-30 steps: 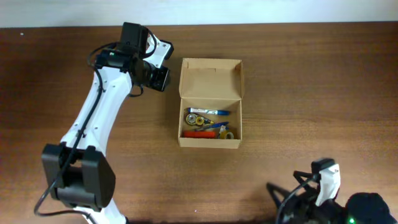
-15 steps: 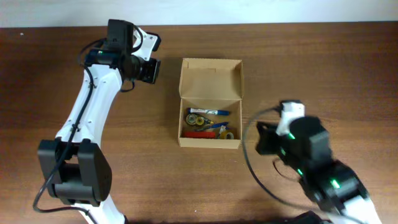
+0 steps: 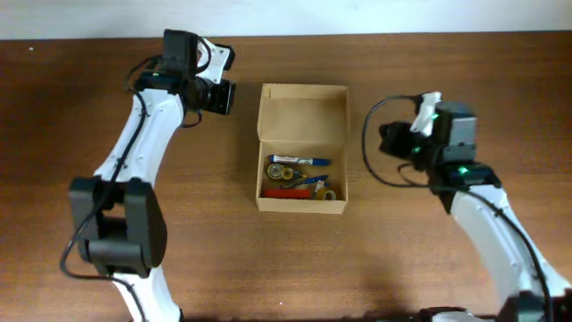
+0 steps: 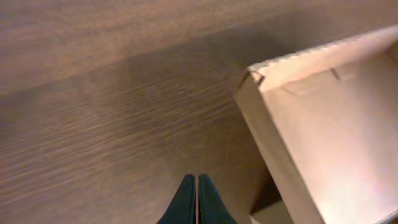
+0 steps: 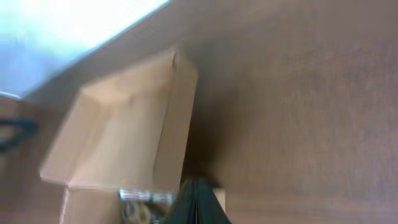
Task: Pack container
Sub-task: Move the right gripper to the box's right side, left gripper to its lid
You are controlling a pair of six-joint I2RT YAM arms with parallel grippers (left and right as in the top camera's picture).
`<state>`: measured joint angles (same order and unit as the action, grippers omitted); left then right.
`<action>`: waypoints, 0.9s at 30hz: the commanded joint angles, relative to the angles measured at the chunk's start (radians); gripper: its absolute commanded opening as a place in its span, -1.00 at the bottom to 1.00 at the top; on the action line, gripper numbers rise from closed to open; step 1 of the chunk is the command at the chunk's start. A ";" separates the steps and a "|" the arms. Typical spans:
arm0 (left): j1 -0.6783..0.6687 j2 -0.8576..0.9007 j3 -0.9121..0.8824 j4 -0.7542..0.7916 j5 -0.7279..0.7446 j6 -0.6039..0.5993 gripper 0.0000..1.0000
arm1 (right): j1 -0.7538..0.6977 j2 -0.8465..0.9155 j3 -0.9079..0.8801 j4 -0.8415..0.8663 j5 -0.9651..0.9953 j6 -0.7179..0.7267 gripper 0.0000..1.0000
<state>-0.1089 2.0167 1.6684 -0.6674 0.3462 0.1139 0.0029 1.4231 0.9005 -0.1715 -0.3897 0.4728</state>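
Note:
The container (image 3: 302, 114), a tan cardboard box, stands in the middle of the table with its flap lid open toward the back. Inside lie blue pens (image 3: 300, 161), a red item (image 3: 284, 192) and small tape rolls (image 3: 279, 171). My left gripper (image 3: 229, 96) is shut and empty, just left of the lid's back corner; in the left wrist view its fingertips (image 4: 196, 200) press together beside the box wall (image 4: 280, 162). My right gripper (image 3: 384, 143) is shut and empty, to the right of the box; the right wrist view shows it (image 5: 196, 202) pointing at the box's side (image 5: 177, 118).
Brown wood table (image 3: 447, 72) runs on all sides of the box. A pale wall or floor strip (image 3: 286, 16) lies beyond the table's back edge. A black cable (image 3: 368, 152) loops off the right wrist toward the box.
The right arm has swung up from the bottom right corner to the box's right side, and its jaws have shut. The left gripper shifted slightly by the lid's corner and shut.

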 commanded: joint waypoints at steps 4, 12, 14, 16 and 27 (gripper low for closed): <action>0.007 0.095 0.014 0.053 0.111 -0.085 -0.96 | -0.080 0.168 0.018 0.119 -0.227 0.003 -0.93; 0.007 0.194 0.014 0.082 0.265 -0.151 -0.97 | -0.081 0.393 0.018 0.287 -0.362 0.037 -0.93; 0.006 0.196 0.014 0.091 0.270 -0.170 -0.97 | -0.080 0.435 0.018 0.325 -0.402 0.042 -0.93; 0.006 0.196 0.014 0.105 0.304 -0.184 -0.96 | -0.080 0.467 0.018 0.345 -0.416 0.061 -0.93; -0.021 0.196 0.014 0.145 0.372 -0.233 -0.97 | -0.015 0.519 0.037 0.461 -0.407 0.113 -0.93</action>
<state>-0.1158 2.2108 1.6684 -0.5274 0.6819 -0.0990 -0.0277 1.9347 0.9081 0.2829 -0.7891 0.5682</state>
